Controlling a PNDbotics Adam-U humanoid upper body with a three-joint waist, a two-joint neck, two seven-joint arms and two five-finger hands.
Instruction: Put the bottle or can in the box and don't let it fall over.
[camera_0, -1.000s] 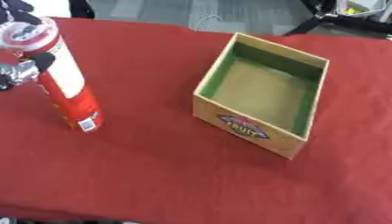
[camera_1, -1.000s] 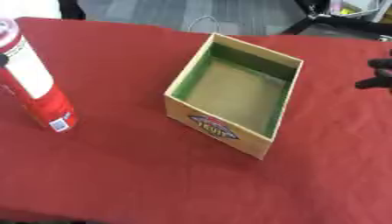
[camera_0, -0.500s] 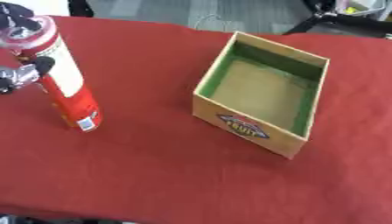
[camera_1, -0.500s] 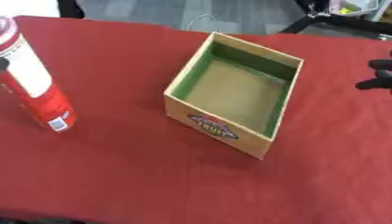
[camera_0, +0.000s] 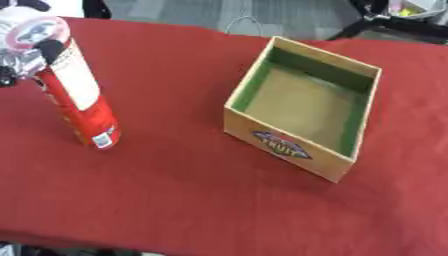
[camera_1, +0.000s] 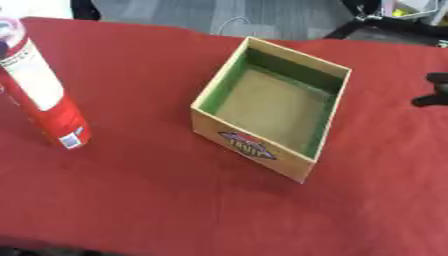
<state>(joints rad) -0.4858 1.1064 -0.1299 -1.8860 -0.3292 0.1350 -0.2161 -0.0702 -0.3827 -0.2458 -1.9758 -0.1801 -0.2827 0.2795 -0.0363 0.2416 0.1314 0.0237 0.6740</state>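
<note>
A tall red can (camera_0: 77, 97) with a white label and a white lid stands upright on the red table (camera_0: 192, 200) at the far left. My left hand (camera_0: 17, 64) comes in from the left edge. It grips the can near its top, and a black thumb (camera_0: 49, 50) lies across the front. Most of that hand is out of frame. To the right stands the open wooden box (camera_0: 350, 165), green inside and with nothing in it, a good span away from the can. Only a dark part of my right hand (camera_1: 432, 90) shows at the right edge, above the table beside the box.
Beyond the table's far edge lies grey floor with a cable (camera_0: 245, 22) and dark equipment (camera_0: 394, 20). Bare red cloth runs between the can and the box and along the near side.
Almost nothing: the can stands in the same spot and the box has not moved. My left thumb sits a little higher on the can than before.
</note>
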